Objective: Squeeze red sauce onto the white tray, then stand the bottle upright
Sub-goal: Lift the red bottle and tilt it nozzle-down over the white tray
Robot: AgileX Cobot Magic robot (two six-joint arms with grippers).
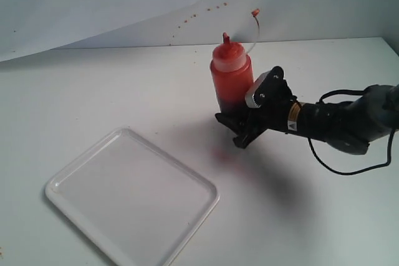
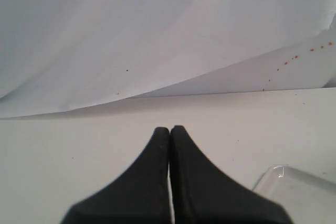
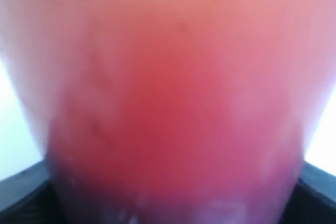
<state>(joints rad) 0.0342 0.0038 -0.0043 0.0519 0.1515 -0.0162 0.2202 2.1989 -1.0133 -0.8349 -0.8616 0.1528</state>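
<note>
Bottle upright, translucent, darker red below.

Ext cam high over table; R wrist v. near bottle; L level, facing backdrop.

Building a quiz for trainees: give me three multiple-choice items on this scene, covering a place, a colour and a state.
1. In the exterior view, the white tray lies where from the bottle? A lower left B upper right C directly behind
2. The bottle's nozzle is: A white B red C black
3. The left claw is: A wide open B shut C holding the tray
Answers: 1 A, tray lies lower left; 2 B, tip looks red; 3 B, tips pressed together, nothing between.
</note>
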